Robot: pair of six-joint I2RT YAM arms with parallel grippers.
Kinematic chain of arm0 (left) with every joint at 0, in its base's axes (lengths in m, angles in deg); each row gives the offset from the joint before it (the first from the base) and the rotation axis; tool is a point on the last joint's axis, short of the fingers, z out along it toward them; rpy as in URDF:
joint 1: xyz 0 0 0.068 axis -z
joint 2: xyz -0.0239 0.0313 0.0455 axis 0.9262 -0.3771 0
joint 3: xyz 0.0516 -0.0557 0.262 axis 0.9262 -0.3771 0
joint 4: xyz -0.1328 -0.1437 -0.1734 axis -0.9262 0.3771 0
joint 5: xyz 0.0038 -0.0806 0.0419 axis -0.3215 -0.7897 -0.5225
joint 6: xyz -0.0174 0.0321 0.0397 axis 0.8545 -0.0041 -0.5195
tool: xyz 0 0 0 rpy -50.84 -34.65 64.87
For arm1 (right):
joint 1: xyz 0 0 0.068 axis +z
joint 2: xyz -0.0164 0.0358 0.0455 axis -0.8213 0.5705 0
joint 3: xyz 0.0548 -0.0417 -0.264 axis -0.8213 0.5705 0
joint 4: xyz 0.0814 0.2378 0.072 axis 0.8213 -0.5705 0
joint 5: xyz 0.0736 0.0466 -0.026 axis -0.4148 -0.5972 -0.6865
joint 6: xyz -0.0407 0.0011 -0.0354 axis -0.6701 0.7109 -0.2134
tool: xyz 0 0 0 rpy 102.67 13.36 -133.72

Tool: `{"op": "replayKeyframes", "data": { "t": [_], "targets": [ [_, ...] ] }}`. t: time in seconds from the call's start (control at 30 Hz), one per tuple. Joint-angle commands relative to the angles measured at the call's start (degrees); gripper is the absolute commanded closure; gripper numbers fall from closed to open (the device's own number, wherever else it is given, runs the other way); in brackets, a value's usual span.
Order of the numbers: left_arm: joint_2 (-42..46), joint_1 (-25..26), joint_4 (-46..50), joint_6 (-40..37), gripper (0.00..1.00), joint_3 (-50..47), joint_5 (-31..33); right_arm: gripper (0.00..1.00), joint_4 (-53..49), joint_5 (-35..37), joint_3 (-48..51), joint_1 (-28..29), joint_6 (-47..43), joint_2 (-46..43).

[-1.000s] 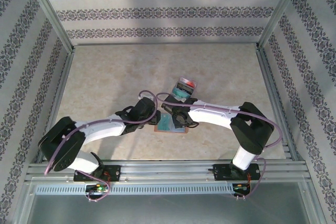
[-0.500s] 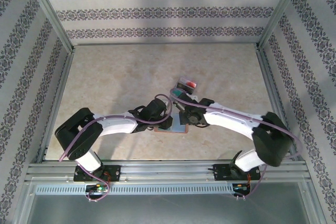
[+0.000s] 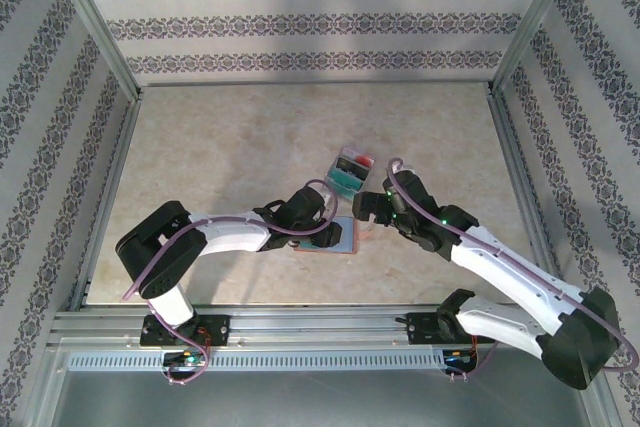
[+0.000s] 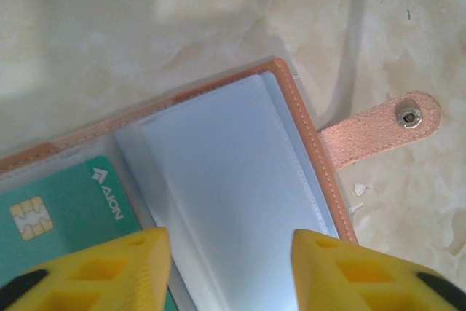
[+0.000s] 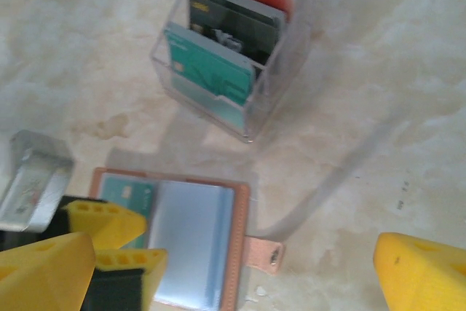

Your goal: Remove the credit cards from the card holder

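While hovering left claw (image 4: 229,253) half-open over holder (image 4: 218,172), pinch edge of thin, slick card (image 4: 65,202) beneath, with right claw (image 5: 237,253) wide, empty.

An open reddish-brown leather card holder (image 3: 345,240) lies on the beige marbled table (image 3: 220,147), the left gripper (image 3: 322,233) over it. Just beyond, a clear plastic tray (image 3: 352,159) holds credit cards (image 3: 344,180).
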Motion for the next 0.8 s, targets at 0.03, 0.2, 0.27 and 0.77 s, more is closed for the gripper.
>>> {"op": "replayKeyframes", "data": {
  "t": [0.03,0.2,0.27,0.77],
  "targets": [
    [5.8,0.5,0.0,1.8,0.43,-2.3,7.8,0.02,2.5,-5.9,-1.4,-0.3,-3.8,1.6],
    [13.1,-0.3,2.8,4.9,0.15,-6.7,16.8,0.02,5.5,-9.1,-2.7,0.2,-4.2,7.3],
    [16.1,-0.7,4.2,5.8,0.00,-8.5,20.6,0.02,6.3,-9.8,-3.4,0.7,-3.8,9.7],
    [18.2,-5.4,13.5,6.5,0.06,-8.6,23.1,0.63,11.8,-17.7,-8.5,6.4,4.9,27.7]
  ]
}}
